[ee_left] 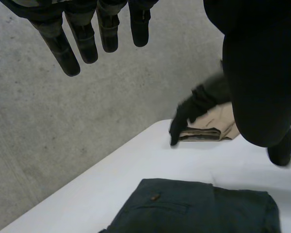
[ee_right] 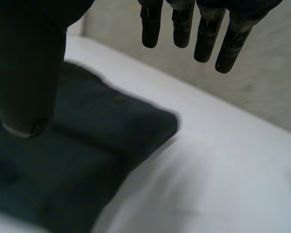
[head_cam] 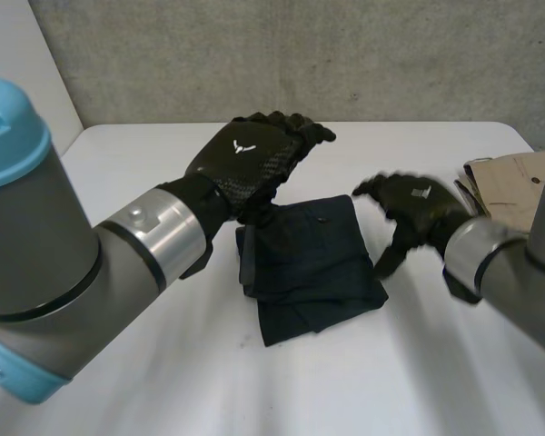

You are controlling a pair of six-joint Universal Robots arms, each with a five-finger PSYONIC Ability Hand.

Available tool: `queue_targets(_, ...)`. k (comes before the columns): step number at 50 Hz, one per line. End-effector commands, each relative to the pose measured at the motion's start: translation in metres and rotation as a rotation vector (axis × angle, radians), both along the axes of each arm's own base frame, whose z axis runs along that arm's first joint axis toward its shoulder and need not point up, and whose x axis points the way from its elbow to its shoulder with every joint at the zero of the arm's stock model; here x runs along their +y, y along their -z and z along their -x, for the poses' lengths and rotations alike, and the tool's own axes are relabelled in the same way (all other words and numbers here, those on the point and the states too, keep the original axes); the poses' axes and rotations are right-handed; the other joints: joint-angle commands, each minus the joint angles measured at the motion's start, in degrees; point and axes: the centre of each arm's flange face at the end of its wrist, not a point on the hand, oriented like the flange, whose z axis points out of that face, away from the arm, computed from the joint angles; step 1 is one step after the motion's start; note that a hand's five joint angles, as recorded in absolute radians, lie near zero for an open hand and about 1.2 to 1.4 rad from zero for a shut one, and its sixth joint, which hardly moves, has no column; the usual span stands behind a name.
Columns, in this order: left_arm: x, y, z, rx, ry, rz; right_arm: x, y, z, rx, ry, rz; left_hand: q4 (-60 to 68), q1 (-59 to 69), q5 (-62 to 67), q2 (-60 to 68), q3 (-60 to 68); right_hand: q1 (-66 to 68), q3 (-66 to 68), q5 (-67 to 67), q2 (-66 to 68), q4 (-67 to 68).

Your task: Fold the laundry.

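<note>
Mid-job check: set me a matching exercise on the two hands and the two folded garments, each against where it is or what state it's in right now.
Things:
1. left hand
2. right hand
3. dark folded garment
4. tan folded garment

Places and states:
A. at the far right side of the table
B. flat in the middle of the table, between the hands
C. open, over the dark folded garment's far left corner
D. open, beside the dark folded garment's right edge

Pairs: 1-C, 2-D, 3-B, 4-A
</note>
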Motion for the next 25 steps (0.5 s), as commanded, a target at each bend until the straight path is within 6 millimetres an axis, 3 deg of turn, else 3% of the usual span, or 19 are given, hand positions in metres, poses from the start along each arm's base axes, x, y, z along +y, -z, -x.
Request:
queue_targets(1, 0.006, 0.007, -0.008, -0.015, 0.002, -0.018, 0.026, 0.041, -0.002, 0.028, -0.104, -0.011, -1.47, -0.78, -2.36, -1.63, -2.07, -1.71, -1.85, -3.31, -2.58, -3.39)
queue_targets(6, 0.004, 0.008, -0.009, -0.016, -0.005, -0.022, 0.024, 0.060, -0.008, 0.022, -0.118, 0.025, -1.47, -0.78, -2.36, -1.63, -2.07, -1.71, -1.85, -3.31, -2.58, -3.39)
queue_targets(13, 0.004, 0.010, -0.009, -0.019, -0.007, -0.026, 0.032, 0.085, -0.033, 0.038, -0.192, 0.029, -1.47, -0.78, -2.36, -1.63, -2.07, -1.71, -1.85, -3.31, -2.58, -3.39)
queue_targets(25, 0.004, 0.013, -0.010, -0.023, -0.010, -0.034, 0.017, 0.106, -0.048, 0.102, -0.216, 0.104, -1.47, -0.78, -2.36, -1.63, -2.07, -1.71, -1.85, -3.31, -2.58, -3.39)
